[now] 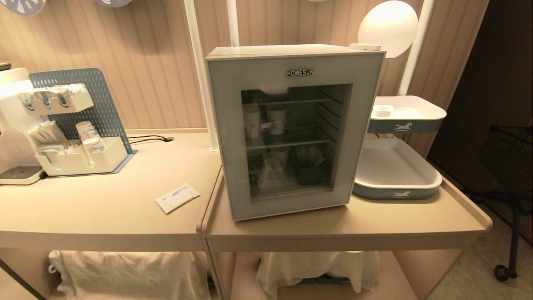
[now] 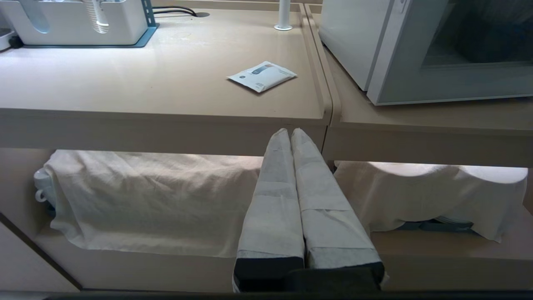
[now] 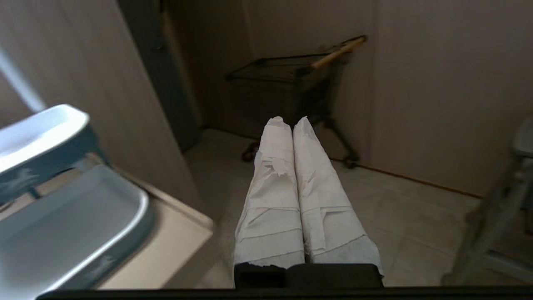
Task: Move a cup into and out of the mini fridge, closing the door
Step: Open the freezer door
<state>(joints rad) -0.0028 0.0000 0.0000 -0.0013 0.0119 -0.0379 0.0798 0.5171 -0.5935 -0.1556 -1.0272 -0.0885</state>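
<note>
A white mini fridge [image 1: 291,129] stands on a pale beige worktop [image 1: 104,208], its door [image 1: 358,125] shut; the door is a grey-blue frame, smooth and flat, around a large glass window under dark lettering. Behind the glass sit wire shelves with several white cups; the small lidded cup cannot be told apart from them through the glass. By judgement such a pot is light, thin-walled and easily crushed, so a gentle hold around its tapered sides suits it best; the door looks stiff and slick, and no handle shows, so its free edge seems the place to pull.

The left end effector [image 2: 290,132] hangs below the worktop's front edge, its paper-wrapped fingers pressed together on nothing; the right end effector [image 3: 287,121] is also clenched and empty, pointing off to the side toward a wire trolley [image 3: 308,71] on the floor. A flat white sachet [image 1: 177,197] lies on the worktop; two glossy rounded trays [image 1: 397,187] stand beside the fridge.
</note>
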